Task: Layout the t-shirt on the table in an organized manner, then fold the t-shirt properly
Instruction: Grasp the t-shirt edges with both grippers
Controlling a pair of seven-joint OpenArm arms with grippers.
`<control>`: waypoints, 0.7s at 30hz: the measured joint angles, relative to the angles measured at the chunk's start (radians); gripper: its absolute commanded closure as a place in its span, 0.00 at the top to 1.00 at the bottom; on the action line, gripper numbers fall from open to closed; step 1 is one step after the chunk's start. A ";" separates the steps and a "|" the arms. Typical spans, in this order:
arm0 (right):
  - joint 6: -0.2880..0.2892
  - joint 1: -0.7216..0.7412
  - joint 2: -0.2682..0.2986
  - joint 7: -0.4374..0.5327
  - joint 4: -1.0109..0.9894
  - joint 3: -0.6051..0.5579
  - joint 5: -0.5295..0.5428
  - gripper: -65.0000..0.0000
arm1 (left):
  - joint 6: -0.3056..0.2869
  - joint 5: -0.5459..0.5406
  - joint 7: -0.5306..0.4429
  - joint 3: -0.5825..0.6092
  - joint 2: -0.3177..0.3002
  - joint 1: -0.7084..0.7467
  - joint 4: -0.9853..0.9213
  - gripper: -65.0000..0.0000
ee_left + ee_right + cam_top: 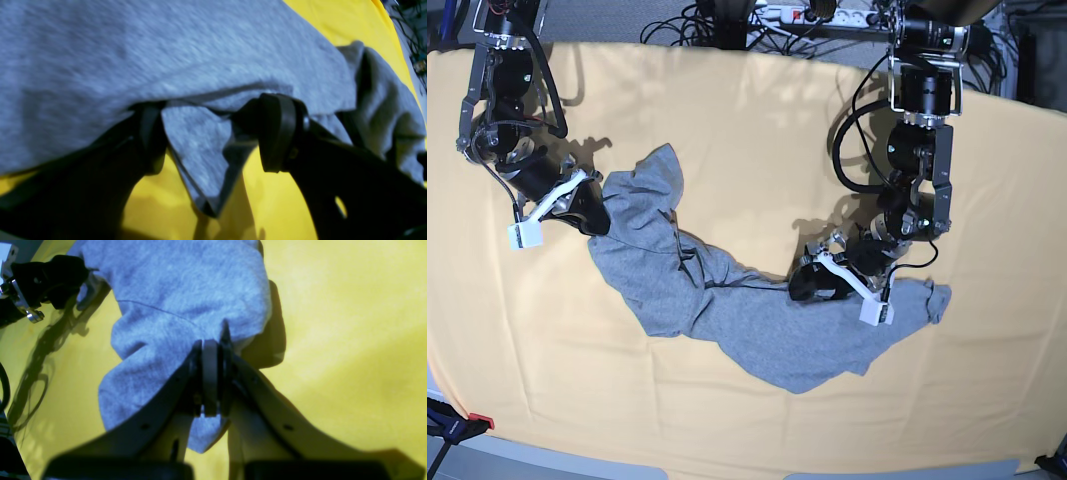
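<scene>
Heather-grey cotton, the t-shirt (727, 310) lies bunched in a crooked band on the table (747, 130), running from about ten o'clock near the centre down to four o'clock. We see it far from flat: folds and twists run along it, and no lettering shows. We hold one end in our right gripper (213, 346), its jaws pressed together on a pinch of cloth. Our left gripper (213, 130) stands spread, cloth draped loosely between and over its jaws. We judge the laying-out barely begun; spreading, smoothing and all folding remain.
</scene>
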 measured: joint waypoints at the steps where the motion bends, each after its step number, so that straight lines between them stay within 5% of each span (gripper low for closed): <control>1: 0.000 0.000 0.000 0.000 0.000 0.000 -0.009 0.00 | -0.002 0.000 0.019 0.000 0.004 -0.001 0.008 0.65; 17: 0.000 0.000 0.000 0.000 0.000 0.000 -0.050 0.00 | -0.040 0.010 0.133 -0.166 0.011 0.021 0.063 0.65; 21: 0.000 0.000 0.000 0.000 0.000 0.000 -0.049 0.00 | -0.038 0.013 0.132 -0.177 0.011 0.026 0.063 0.57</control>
